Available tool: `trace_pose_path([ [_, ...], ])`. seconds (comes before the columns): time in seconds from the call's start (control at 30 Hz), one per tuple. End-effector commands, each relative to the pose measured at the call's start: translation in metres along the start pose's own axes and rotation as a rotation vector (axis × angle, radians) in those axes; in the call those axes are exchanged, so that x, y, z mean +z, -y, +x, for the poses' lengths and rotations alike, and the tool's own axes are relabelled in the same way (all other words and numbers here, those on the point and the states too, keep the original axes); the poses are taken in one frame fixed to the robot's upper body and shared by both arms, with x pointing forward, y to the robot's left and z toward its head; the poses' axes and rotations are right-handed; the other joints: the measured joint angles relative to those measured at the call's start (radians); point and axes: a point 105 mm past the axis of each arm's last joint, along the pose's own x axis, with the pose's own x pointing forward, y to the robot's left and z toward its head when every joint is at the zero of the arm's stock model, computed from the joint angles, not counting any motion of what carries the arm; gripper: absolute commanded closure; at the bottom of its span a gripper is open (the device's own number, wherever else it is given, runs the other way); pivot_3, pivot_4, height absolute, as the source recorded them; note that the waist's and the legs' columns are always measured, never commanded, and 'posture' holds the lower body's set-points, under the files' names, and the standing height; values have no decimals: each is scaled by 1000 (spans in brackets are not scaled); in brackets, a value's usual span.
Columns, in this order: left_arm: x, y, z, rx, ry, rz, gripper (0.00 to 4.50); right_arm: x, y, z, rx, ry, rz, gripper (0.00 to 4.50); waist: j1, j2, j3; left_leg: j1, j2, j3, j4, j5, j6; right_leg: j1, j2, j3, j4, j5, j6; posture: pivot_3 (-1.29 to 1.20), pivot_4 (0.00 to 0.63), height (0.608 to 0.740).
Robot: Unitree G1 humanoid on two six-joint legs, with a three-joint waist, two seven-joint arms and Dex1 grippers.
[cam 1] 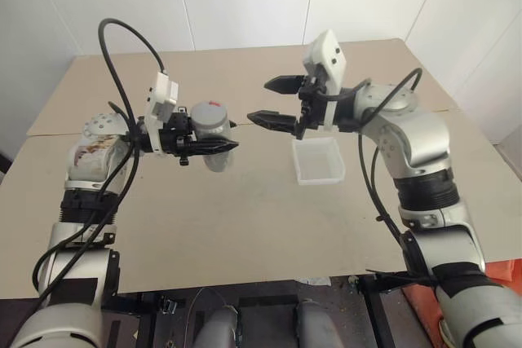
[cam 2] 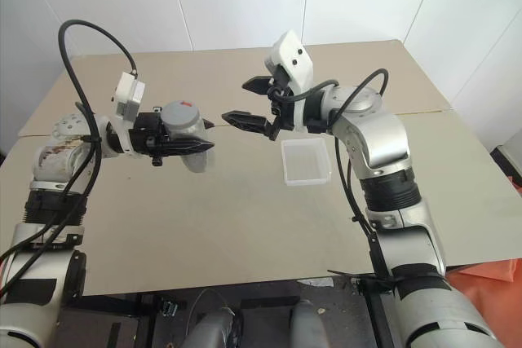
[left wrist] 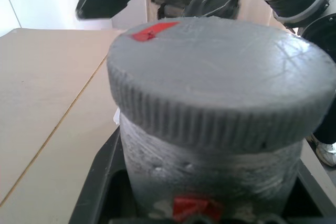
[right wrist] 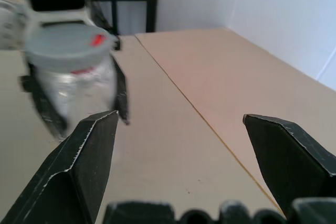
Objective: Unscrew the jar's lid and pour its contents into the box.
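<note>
While my left gripper [cam 1: 214,146] has its jaws clamped on the jar [cam 1: 214,132], held in the air above the bench's [cam 1: 245,226] left half, the lid [cam 1: 210,114] is on and facing up. My right gripper [cam 1: 275,102] hangs level just beside it, jaws wide apart, nothing between them, pointing at the jar. I judge the unscrewing is not yet done. The risk I see: if those jaws close off-centre on the lid, they may skid on its ribbed edge, or the twist may turn the whole jar in the left grip instead of loosening the cap. A hard push could also knock the jar loose. Through the clear wall I cannot make out the contents; only a red mark on the lid and another on the jar's wall below it show. The box [cam 1: 318,160] sits empty near the bench's middle, below the right gripper.
</note>
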Motion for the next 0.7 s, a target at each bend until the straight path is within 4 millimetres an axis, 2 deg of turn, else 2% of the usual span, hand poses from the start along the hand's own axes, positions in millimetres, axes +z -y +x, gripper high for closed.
trace_pose_path([
  [0.03, 10, -4, 3, 3, 24, 43, 2542, 35, -21, 0, 95, 109, -48, 35, -1, 0, 0, 0, 0, 0, 0, 0, 0, 0, 0, 0, 0, 0, 0, 0, 150, 740],
  [0.13, 11, -4, 8, -5, 33, 43, 2542, 40, -34, 14, 132, 125, -51, 35, -1, 0, 0, 1, 0, 0, 0, 0, 0, 0, 0, 0, 0, 0, 0, 0, 150, 740],
  [0.33, 12, -6, 12, -12, 42, 50, 2542, 40, -42, 44, 127, 119, -68, 35, -1, 0, 0, 0, 0, 0, 0, 0, 0, 0, 0, 0, 0, 0, 0, 0, 150, 740],
  [0.47, 14, -5, 12, -17, 47, 55, 2542, 38, -36, 56, 90, 108, -62, 35, 0, 0, 0, 1, 0, 0, 0, 0, 0, 0, 0, 0, 0, 0, 0, 0, 150, 740],
  [0.7, 14, -2, 9, -17, 47, 56, 2542, 27, -26, 60, 67, 77, -43, 35, -1, 0, 0, 0, 0, 0, 0, 0, 0, 0, 0, 0, 1, 0, 0, 0, 150, 740],
])
